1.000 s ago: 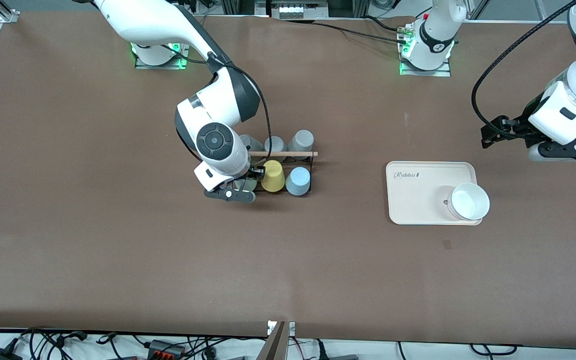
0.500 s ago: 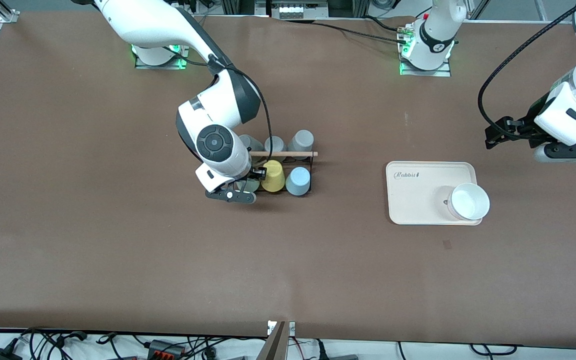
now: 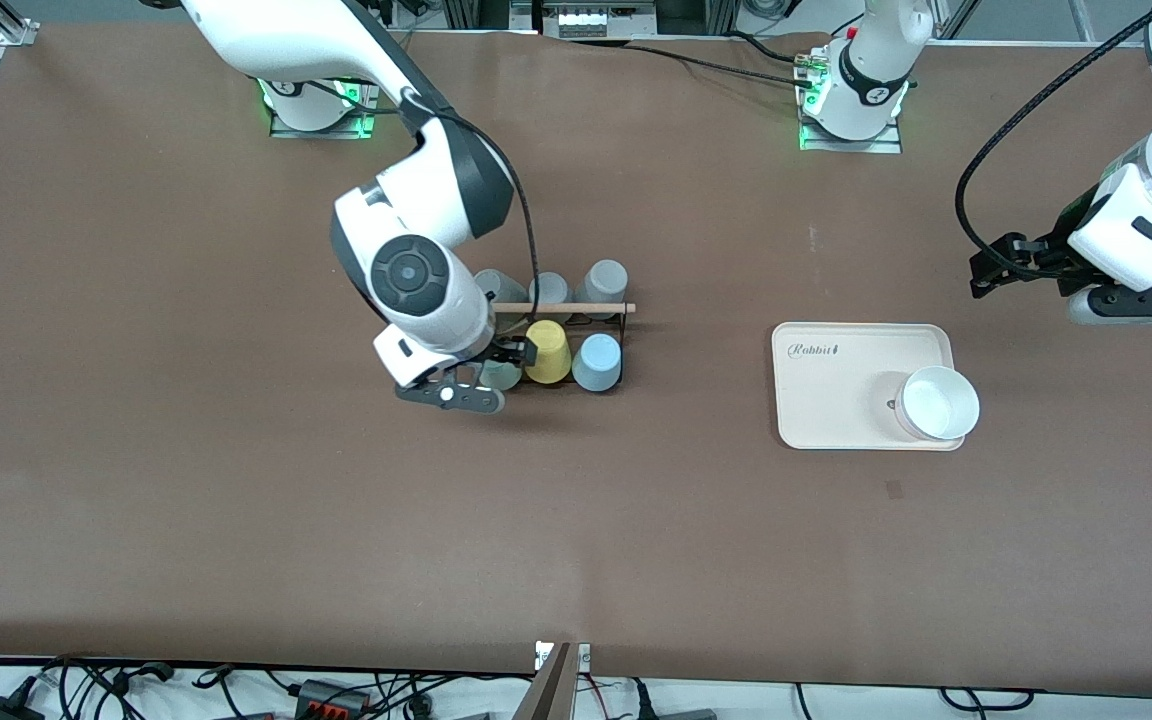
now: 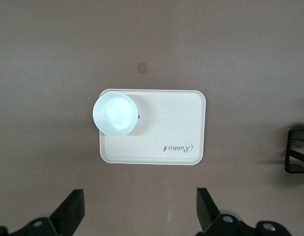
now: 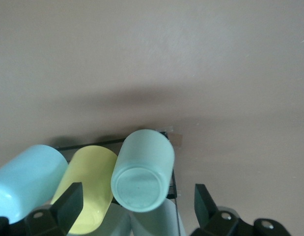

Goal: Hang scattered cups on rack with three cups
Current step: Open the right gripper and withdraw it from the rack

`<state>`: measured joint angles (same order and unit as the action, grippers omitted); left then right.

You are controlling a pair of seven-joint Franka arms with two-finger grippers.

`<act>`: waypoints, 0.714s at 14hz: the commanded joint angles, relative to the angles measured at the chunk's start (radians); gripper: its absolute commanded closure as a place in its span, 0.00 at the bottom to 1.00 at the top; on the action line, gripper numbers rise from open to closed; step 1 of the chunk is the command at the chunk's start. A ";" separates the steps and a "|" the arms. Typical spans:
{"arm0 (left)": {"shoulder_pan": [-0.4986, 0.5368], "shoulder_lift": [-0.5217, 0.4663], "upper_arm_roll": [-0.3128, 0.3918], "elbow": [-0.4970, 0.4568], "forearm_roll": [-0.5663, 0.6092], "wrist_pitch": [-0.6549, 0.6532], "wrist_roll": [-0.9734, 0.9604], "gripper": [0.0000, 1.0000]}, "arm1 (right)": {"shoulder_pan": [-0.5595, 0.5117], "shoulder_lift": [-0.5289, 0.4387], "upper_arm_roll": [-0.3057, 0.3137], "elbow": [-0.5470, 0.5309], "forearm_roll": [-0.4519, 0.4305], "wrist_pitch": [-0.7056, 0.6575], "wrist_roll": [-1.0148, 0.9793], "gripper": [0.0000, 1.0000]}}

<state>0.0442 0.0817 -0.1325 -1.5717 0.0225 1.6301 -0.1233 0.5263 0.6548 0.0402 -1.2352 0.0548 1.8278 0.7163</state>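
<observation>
Both arms are wearing glossy white shells with dark grey joint bands. The right arm (image 3: 416,230) is showing a round dark grey cap with concentric rings at its wrist, a black cable looping off at about 1 o'clock. The left arm (image 3: 1151,215) is trailing a thick black cable. Green lights are glowing at both bases.

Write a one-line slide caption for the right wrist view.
Open right gripper above the mint-green cup, inverted on the black wire rack beside the yellow cup and light blue cup.
</observation>
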 commanded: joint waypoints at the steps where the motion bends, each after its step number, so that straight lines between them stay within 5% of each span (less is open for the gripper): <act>1: 0.011 -0.013 -0.006 -0.005 0.008 -0.003 0.024 0.00 | -0.083 -0.012 0.007 0.092 -0.004 -0.068 -0.018 0.00; 10: 0.014 -0.014 -0.007 -0.010 0.008 -0.001 0.028 0.00 | -0.445 -0.147 0.007 0.089 -0.046 -0.105 -0.448 0.00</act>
<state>0.0486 0.0817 -0.1324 -1.5724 0.0225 1.6300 -0.1202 0.1280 0.5407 0.0259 -1.1416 0.0234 1.7428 0.3215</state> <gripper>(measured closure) 0.000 0.000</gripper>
